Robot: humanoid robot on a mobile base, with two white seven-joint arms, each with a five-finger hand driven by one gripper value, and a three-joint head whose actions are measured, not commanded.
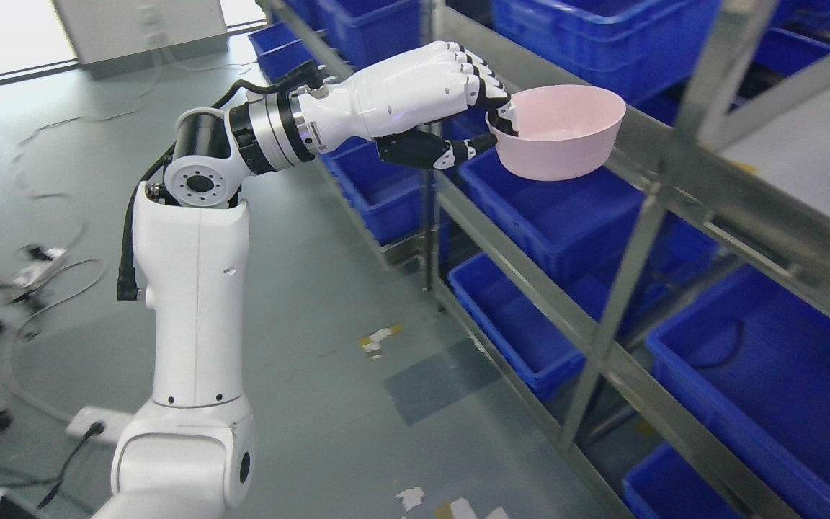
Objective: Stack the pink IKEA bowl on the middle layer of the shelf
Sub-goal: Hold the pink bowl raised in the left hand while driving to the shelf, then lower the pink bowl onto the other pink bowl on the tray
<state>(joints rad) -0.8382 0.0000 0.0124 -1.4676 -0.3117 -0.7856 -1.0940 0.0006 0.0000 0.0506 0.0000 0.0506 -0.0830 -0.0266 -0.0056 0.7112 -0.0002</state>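
Left hand holding the pink bowl at the front edge of the metal shelf

The left arm is reaching up from the lower left toward the shelf, its fingers gripping the bowl's near rim, with the thumb pressing on the outer wall below; the bowl is sitting upright and open side up, overlapping the shelf's front rail, though whether it is resting on the rail or hanging just in front of it cannot be told; blue bins are filling the shelf levels below and behind the bowl, and cables are lying on the grey floor to the shelf's left
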